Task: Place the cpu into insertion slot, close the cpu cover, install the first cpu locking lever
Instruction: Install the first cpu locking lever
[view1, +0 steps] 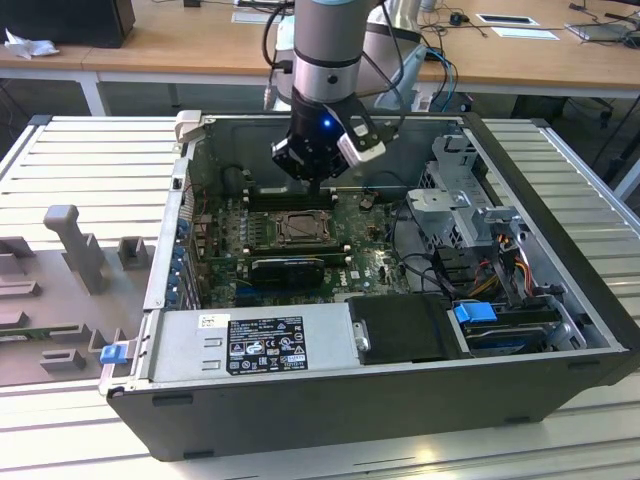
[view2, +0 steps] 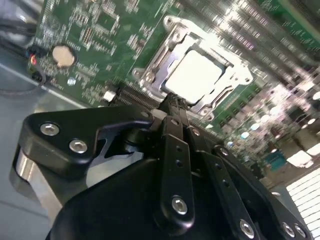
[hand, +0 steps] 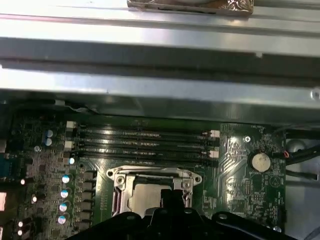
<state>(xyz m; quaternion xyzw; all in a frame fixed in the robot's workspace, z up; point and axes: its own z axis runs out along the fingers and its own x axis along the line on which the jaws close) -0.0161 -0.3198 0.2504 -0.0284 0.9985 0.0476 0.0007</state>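
The cpu (view2: 200, 75) shows its silver-grey top in the insertion slot (view1: 300, 230) on the green motherboard. The cpu cover (view2: 165, 55), a silvery frame with a square window, lies flat down around the chip. In the first wrist view the cpu (hand: 142, 197) and the cpu cover (hand: 150, 174) sit just past the black fingers. My gripper (view2: 172, 105) hangs a little above the socket's near edge, its two fingers pressed together with nothing between them. In the exterior view my gripper (view1: 320, 188) is inside the open computer case, over the back of the socket.
Long black memory slots (hand: 145, 142) run behind the socket. A coin battery (hand: 260, 161) sits beside it. A black graphics card (view1: 288, 268) lies in front, then the power supply (view1: 250, 345). A drive cage (view1: 470, 210) and cables crowd the exterior view's right.
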